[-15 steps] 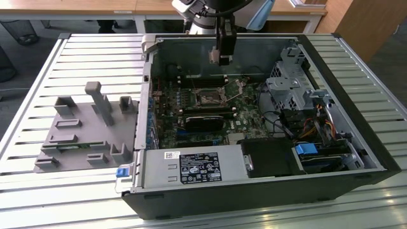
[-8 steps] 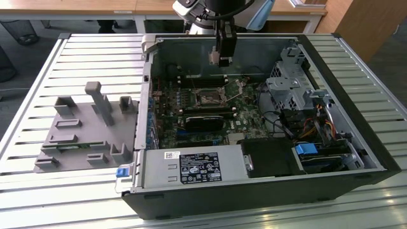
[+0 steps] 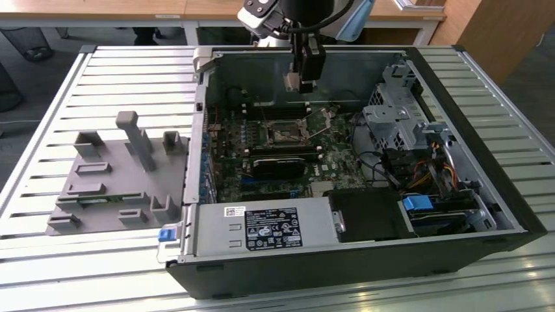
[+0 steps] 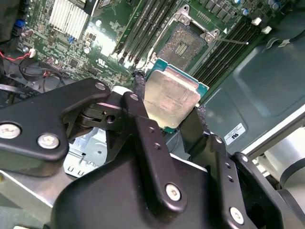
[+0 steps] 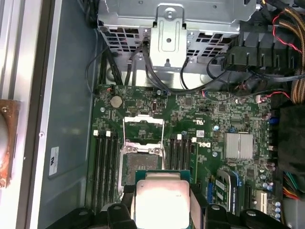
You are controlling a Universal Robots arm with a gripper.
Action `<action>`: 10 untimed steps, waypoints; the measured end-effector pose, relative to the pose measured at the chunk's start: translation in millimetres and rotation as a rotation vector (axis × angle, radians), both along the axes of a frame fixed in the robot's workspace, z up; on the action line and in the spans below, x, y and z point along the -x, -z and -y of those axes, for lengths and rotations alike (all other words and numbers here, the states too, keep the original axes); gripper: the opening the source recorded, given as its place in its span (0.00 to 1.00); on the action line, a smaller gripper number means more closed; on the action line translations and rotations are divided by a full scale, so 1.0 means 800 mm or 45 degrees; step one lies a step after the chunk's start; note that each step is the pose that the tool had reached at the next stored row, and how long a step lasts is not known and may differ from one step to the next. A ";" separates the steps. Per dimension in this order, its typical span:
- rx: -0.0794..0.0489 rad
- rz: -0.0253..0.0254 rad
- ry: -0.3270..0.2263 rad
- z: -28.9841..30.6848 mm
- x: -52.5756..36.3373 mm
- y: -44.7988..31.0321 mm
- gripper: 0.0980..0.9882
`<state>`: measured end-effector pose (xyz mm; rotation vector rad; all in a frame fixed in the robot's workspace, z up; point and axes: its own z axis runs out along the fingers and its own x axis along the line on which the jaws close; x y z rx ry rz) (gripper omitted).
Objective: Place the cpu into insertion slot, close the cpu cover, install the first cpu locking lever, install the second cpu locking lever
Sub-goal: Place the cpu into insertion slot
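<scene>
Gripper (image 4: 167, 106): fingers clamped on two opposite edges of the chip, holding it.
Chip (image 4: 172, 93): held in the air over the green board, near the socket, not in it.
Socket (image 5: 139, 165): uncovered.
Cover (image 5: 143, 128): flipped open.

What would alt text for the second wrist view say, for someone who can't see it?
Black jaws grip a silver square cpu by its edges, above a green motherboard. The uncovered insertion slot lies beyond it, between rows of long memory slots.
</scene>
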<state>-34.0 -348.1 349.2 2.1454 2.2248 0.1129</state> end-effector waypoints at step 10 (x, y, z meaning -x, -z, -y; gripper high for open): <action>0.000 0.0000 0.000 -0.0001 0.000 0.0109 0.50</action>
